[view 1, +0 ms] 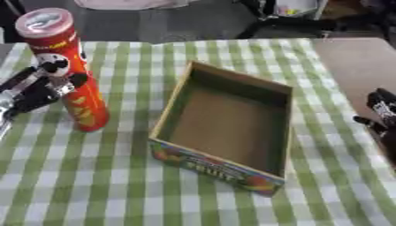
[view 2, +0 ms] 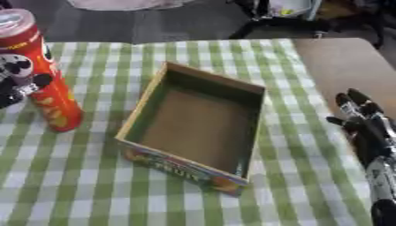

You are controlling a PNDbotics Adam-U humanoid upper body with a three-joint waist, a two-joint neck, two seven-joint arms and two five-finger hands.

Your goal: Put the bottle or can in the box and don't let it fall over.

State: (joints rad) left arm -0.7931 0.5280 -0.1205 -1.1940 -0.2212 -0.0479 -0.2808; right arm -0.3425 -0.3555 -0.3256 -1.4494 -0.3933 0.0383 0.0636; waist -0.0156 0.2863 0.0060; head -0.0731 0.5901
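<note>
A tall red chip can (view 1: 81,103) with a silver lid stands upright on the checked cloth at the left. My left hand (view 1: 35,90) comes in from the left edge, and its dark fingers (view 1: 76,80) curl across the can's front at mid height. An open cardboard box (view 1: 216,170) with a fruit print on its near wall sits in the middle, to the right of the can, with nothing inside. My right hand (view 2: 362,126) rests open at the right edge, fingers nearly level, well apart from the box.
The green and white checked cloth (view 1: 116,185) covers most of the table. A bare brown strip of tabletop (view 1: 356,62) shows at the far right. Dark chair legs (view 1: 286,24) stand on the floor beyond the far edge.
</note>
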